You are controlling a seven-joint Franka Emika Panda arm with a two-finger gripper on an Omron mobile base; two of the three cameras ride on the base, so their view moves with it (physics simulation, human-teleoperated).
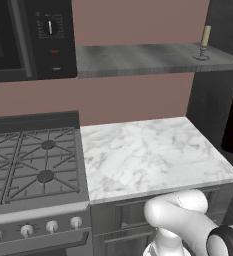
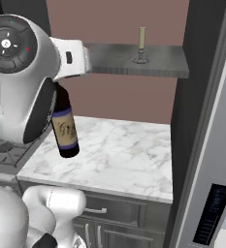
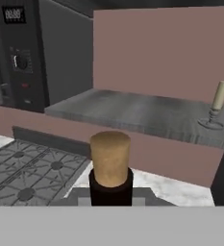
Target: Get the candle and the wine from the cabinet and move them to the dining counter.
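The jaws are closed on the neck of the wine (image 2: 65,130), which is held tilted in the air above the marble worktop (image 1: 148,155), right of the gas stove (image 1: 30,165). The jaws themselves are hidden by the arm; the dark glass bottle is cut off at the left base view's right edge. The cream candle (image 2: 142,38) is left upright at the right end of the grey streaked cabinet (image 2: 134,62) shelf.

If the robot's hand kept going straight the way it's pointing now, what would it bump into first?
Probably the pink wall above the cabinet shelf, left of the candle. The gripper, shut on the wine, points there, though depth is hard to judge.
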